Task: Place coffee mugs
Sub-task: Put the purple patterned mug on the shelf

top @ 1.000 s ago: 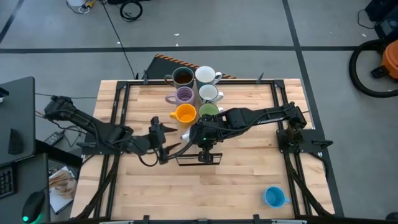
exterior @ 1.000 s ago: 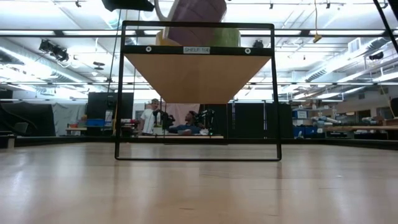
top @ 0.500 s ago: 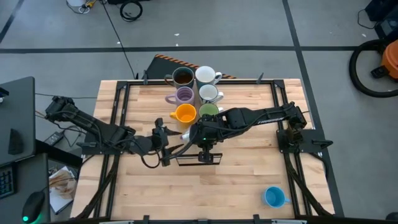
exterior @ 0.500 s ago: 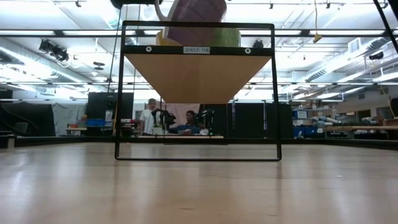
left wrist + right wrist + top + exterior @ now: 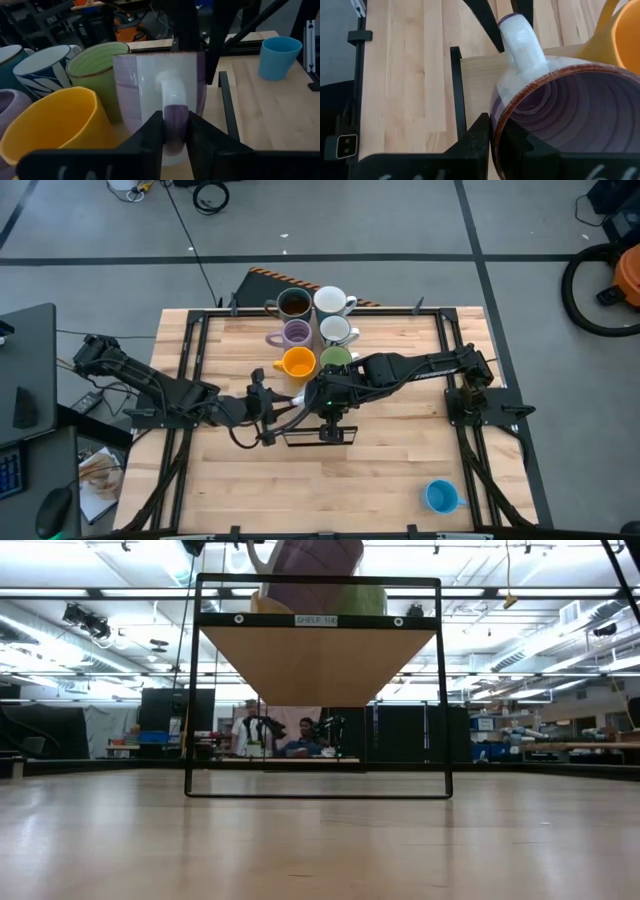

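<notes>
I have both arms meeting over the small black-framed shelf point(image 5: 318, 430) at the middle of the wooden table point(image 5: 400, 470). The left gripper point(image 5: 175, 131) has its 2 fingers clamped on the handle of a lilac-purple mug point(image 5: 160, 97), one finger on each side of the handle's lower end. The right gripper point(image 5: 490, 145) pinches that same mug's rim, one finger inside the wall and one outside, so the mug is gripped from 2 sides at once. From the right wrist camera its pale handle points toward the other arm's dark fingers.

In the left wrist view the held mug is just beside an orange mug point(image 5: 55, 125) and a green mug point(image 5: 97, 65), with a white mug point(image 5: 42, 65) carrying a dark blue pattern behind them. In the low view its purple body shows above the shelf's top bar; I think it is held tilted above the shelf top, though I can't see its base.

From above I count 6 mugs grouped toward the table's far edge: a dark brown mug point(image 5: 293, 304), a white one with its handle out point(image 5: 331, 301), another lilac mug point(image 5: 296, 333), the patterned white one, the orange and the green. A blue mug point(image 5: 440, 497) sits well apart, near the front right corner.

2 people point(image 5: 250, 730) show far behind the table in the low view.
</notes>
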